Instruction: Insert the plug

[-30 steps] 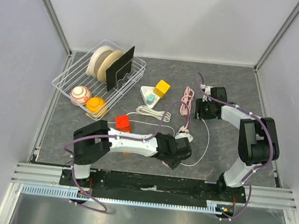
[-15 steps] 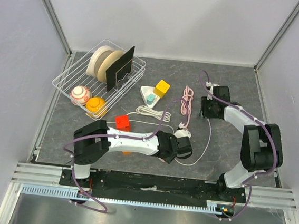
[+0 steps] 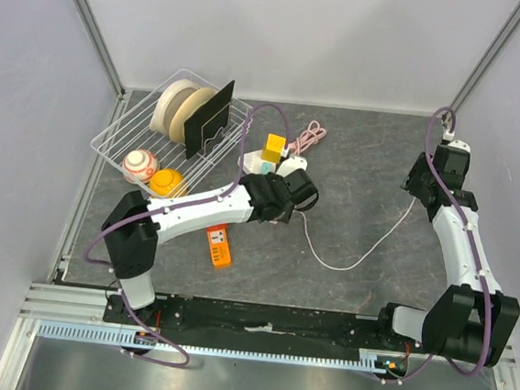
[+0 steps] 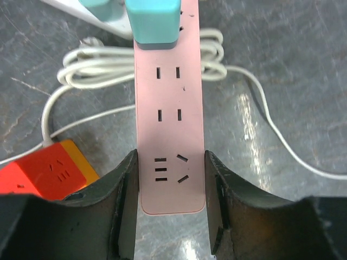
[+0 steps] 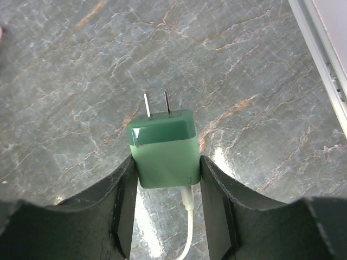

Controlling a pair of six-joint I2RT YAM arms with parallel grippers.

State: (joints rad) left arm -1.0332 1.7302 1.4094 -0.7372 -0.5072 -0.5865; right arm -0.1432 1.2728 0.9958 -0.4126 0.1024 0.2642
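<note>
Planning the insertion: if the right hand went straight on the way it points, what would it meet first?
Only the grey marbled tabletop, it seems: the right hand, shut on the green two-pronged plug, probably angles down toward bare stone, though the tilt is hard to judge.

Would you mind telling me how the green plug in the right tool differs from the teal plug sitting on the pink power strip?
The green plug is clamped in the right tool, both prongs bare; the teal plug is seated in the pink power strip, prongs hidden. The green plug trails a white cable; no cable shows on the teal plug. Both are blocky with rounded corners.
</note>
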